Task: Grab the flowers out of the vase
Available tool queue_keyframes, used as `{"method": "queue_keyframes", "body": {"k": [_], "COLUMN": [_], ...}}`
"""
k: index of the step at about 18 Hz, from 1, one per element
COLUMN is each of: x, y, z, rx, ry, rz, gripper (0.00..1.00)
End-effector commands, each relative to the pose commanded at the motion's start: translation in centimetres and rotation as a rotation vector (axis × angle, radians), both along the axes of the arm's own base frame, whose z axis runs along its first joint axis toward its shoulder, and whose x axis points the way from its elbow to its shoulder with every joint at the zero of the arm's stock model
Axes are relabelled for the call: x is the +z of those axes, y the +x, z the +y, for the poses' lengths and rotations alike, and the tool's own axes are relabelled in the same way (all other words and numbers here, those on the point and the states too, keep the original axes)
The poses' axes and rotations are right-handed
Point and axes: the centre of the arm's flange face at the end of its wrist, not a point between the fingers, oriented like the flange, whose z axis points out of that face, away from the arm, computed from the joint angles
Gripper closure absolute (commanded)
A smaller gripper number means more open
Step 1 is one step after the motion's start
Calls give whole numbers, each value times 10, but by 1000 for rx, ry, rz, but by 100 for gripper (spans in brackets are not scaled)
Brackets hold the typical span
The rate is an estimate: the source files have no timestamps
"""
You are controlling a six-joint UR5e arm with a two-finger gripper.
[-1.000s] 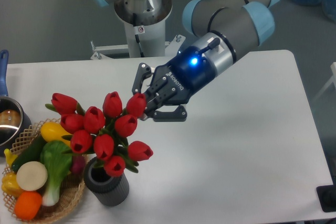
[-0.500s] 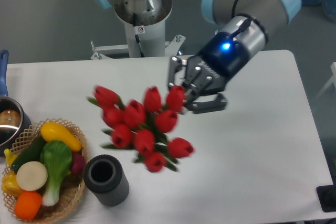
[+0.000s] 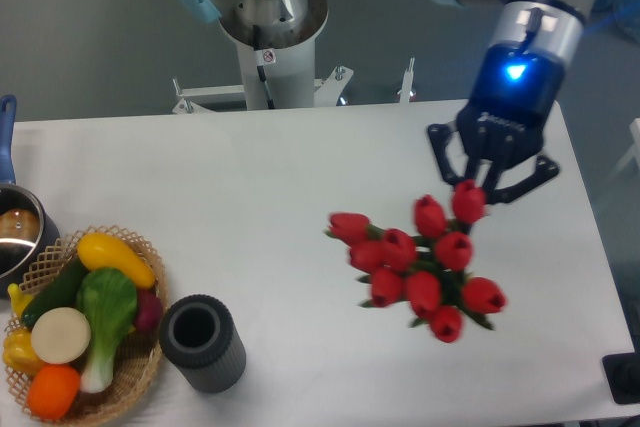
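The flowers, a bunch of red tulip buds with green leaves, hang in the air over the right half of the table, out of the vase. My gripper is shut on the stems of the bunch, beneath the buds. The vase, a dark grey ribbed cylinder, stands upright near the front left of the table with its mouth hollow, far to the left of the gripper.
A wicker basket of vegetables sits at the front left, touching the vase's left side. A steel pot with a blue handle is at the left edge. The robot base stands behind the table.
The gripper has lifted the flowers out of the vase and carried them from the left-middle to the right side of the table. The vase now stands empty.
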Motion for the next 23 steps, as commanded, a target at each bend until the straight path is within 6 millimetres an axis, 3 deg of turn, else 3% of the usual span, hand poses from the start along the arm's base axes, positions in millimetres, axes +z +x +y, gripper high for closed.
{"method": "queue_keyframes", "body": {"k": [4,10,16,23], "x": [-12,-31,-44,-59], "y": [-7,-9,32,44], "z": [-10,-18,21,20], "rx": [45,145,175,87], "ry": [-62,-292,-657,-807], "rz": [-9,-30,54,57], "gripper": [100,100,100,100]}}
